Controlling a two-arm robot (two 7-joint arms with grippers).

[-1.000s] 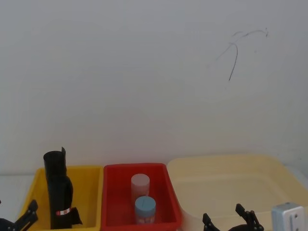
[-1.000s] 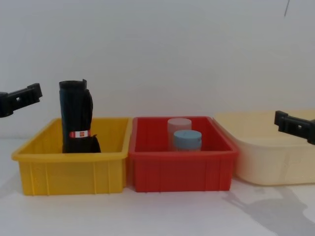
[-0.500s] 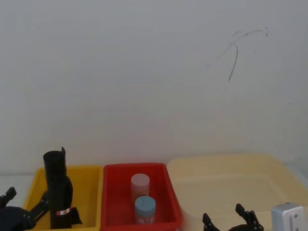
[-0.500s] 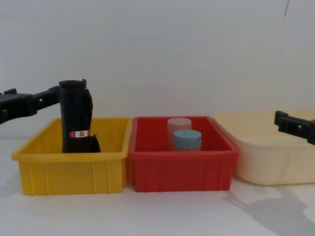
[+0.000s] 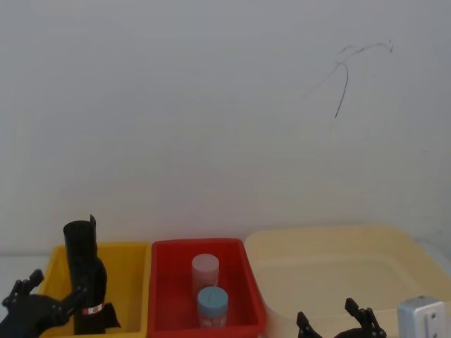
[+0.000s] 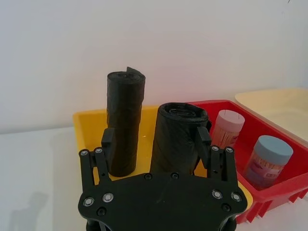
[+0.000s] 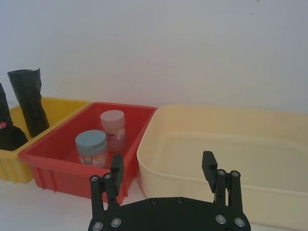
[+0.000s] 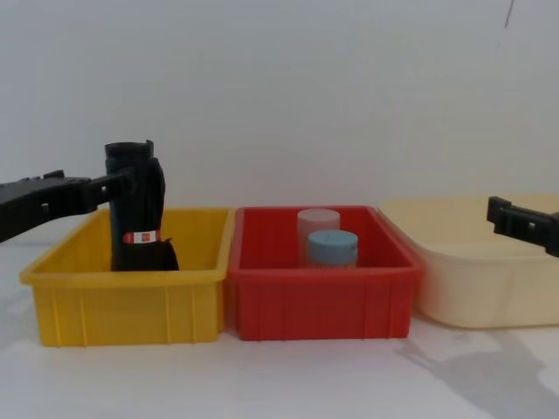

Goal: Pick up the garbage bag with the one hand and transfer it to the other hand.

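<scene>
- left tool [image 6: 155, 138] — jaws wide, straddling the garbage bag [image 6: 179, 137] in the yellow bin [image 6: 89, 126]; nothing clamped
- right tool [image 7: 162, 166] — open, empty, near the cream tub [image 7: 250, 144]

The garbage bag [image 8: 135, 205] stands upright in the yellow bin [image 8: 122, 301] at lower left. From the left edge the left gripper [image 8: 105, 185] meets its upper part. At centre is a red bin [image 8: 319, 305] with two jars [image 8: 332, 247]. A cream tub [image 8: 472, 288] and the right gripper [image 8: 498, 212] are at right.
</scene>
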